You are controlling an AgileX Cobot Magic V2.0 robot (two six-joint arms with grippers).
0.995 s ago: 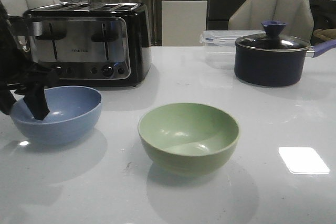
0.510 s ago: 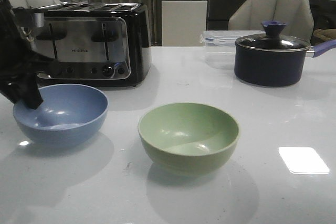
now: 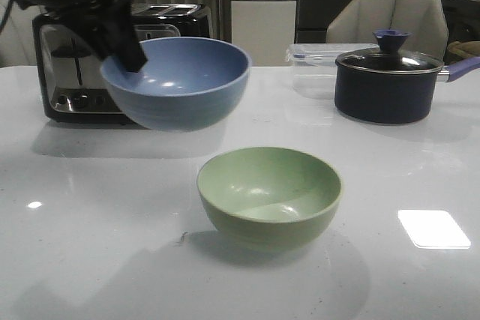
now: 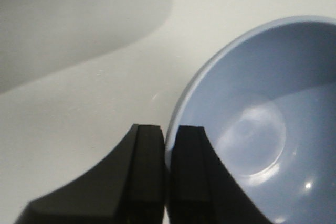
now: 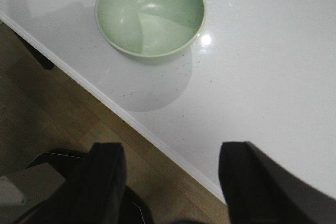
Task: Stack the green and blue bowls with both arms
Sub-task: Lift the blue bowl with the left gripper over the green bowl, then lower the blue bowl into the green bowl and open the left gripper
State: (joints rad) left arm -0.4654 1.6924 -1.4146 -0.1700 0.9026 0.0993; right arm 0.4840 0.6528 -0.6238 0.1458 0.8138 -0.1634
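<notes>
Your left gripper [image 3: 129, 56] is pinched shut on the rim of the blue bowl [image 3: 178, 80], one finger inside the wall and one outside, as the left wrist view shows with its fingers [image 4: 147, 166] nearly meeting across the bowl's edge [image 4: 247, 124]. You have that bowl held in the air, upright and roughly level, clear of the white table [image 3: 90, 215]; it hangs up and to the left of the green bowl [image 3: 269, 195], further back from you, and the two are apart. You will find the green bowl sitting upright and empty on the table near the front edge (the right wrist view shows it [image 5: 149, 13] close to that edge, with floor beyond). Your right gripper [image 5: 173, 182] hangs off the table's front edge, short of the green bowl, its jaws spread wide with nothing between them. Behind the lifted bowl, left of the green bowl, stands a black and steel toaster [image 3: 75, 73], partly hidden by your left arm. Back and to the right of the green bowl sits a dark navy pot [image 3: 388, 80] with a glass lid, and just left of that pot a clear plastic container [image 3: 311, 65].
</notes>
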